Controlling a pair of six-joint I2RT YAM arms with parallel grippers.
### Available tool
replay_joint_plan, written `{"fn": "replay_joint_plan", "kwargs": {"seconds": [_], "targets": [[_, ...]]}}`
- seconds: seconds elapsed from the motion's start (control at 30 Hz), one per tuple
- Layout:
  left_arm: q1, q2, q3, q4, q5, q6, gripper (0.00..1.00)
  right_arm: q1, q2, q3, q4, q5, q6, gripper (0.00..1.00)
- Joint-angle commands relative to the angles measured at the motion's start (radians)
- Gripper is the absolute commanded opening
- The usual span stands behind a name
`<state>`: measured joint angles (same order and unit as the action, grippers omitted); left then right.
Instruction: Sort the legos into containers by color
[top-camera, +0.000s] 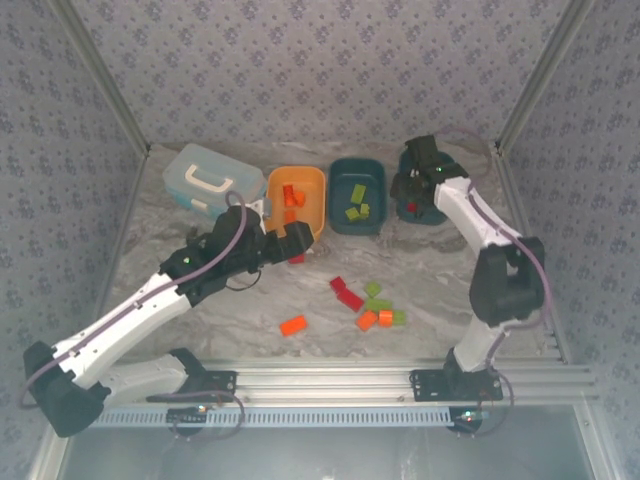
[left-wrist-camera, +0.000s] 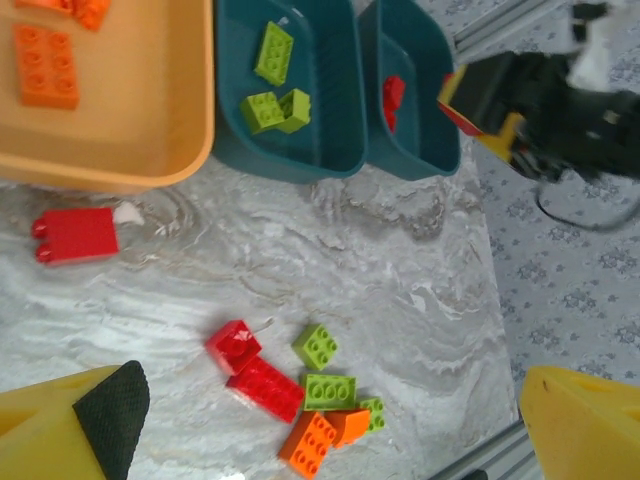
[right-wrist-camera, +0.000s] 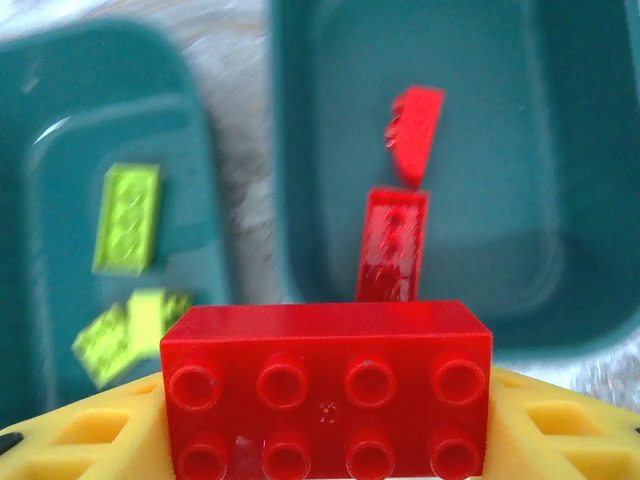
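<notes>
My right gripper (top-camera: 412, 188) hangs over the right teal bin (top-camera: 432, 214), shut on a red two-by-four brick (right-wrist-camera: 327, 385). Two red bricks (right-wrist-camera: 392, 245) lie on that bin's floor (right-wrist-camera: 490, 190). Lime green bricks (top-camera: 357, 207) are in the middle teal bin (top-camera: 357, 166), and orange bricks (left-wrist-camera: 45, 65) in the orange bin (top-camera: 312, 176). My left gripper (top-camera: 292, 240) is open and empty, high in front of the orange bin, beside a loose red brick (left-wrist-camera: 75, 236). Red, green and orange bricks (left-wrist-camera: 305, 395) lie clustered at mid-table. One orange brick (top-camera: 293, 324) lies apart.
A light blue lidded case (top-camera: 212, 180) with a white handle stands left of the orange bin. The three bins sit side by side along the back. Patterned walls close in the table, and an aluminium rail (top-camera: 400, 380) runs along the near edge.
</notes>
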<state>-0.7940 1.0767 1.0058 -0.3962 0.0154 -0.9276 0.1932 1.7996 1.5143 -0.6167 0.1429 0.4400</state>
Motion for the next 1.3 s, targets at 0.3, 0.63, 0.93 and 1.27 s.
{"fn": "replay_joint_plan", "kwargs": {"seconds": [0.3,0.63,0.93,1.27], "targets": [[-0.020,0.043,0.028,0.073,0.022,0.025,0.98,-0.183,0.389,0.385,-0.043,-0.103,0.284,0.62],[-0.020,0.050,0.040,0.073,0.027,0.027,0.98,-0.177,0.456,0.431,-0.113,-0.059,0.571,0.61],[-0.023,0.025,0.030,0.051,0.026,0.036,0.98,-0.178,0.514,0.508,-0.195,-0.047,0.700,0.67],[-0.045,0.028,0.010,-0.079,-0.005,0.066,0.97,-0.162,0.485,0.590,-0.245,-0.026,0.636,0.85]]}}
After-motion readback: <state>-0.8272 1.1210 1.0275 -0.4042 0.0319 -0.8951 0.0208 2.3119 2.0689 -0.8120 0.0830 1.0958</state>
